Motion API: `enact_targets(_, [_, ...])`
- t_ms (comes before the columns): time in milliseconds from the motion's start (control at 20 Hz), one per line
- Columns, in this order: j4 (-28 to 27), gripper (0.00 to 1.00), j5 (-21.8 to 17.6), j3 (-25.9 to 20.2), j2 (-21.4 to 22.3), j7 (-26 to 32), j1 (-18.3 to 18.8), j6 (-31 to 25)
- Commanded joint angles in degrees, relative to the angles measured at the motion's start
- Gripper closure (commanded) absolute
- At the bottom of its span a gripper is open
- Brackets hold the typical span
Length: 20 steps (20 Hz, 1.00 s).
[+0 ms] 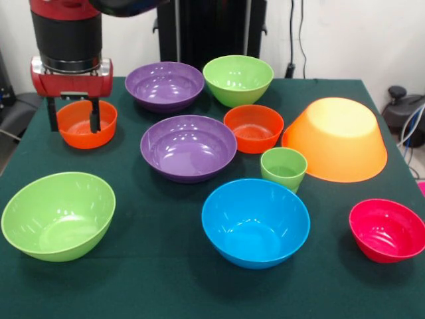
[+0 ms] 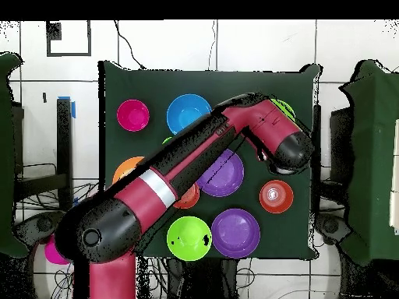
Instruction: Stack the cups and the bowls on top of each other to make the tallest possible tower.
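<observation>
No tower is begun: all bowls and the one cup (image 1: 283,169) stand apart on the tabletop (image 1: 166,292). The hand (image 1: 72,114), upper left, is open in the air on the near side of an orange-red bowl (image 1: 86,124).

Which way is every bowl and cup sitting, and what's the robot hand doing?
gripper: open, fingers in the air on the near side of one orange-red bowl
other orange-red bowl: upright, empty
purple bowls: upright, empty
green bowls: upright, empty
blue bowl: upright, empty
pink-red bowl: upright, empty
cup: upright, empty
orange-yellow bowl: upside down
</observation>
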<state>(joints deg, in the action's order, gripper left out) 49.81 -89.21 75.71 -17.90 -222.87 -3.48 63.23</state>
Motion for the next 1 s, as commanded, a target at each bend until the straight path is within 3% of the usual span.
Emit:
enact_targets(50, [-6.7,0.0,1.4,-5.8,-2.4,-15.8,-1.6,4.7])
enact_targets(250, [-7.0,0.0,2.6,-4.7,-2.7,-21.3,-2.5,3.0])
enact_targets(550, [-6.8,0.0,1.9,-4.7,-2.9,-20.6,-3.4,4.7])
enact_targets(700, [-6.7,0.0,2.5,-4.4,-3.2,-24.1,-3.6,4.3])
enact_targets(1000, [-9.2,0.0,1.9,-4.7,-2.9,-18.9,-3.0,4.3])
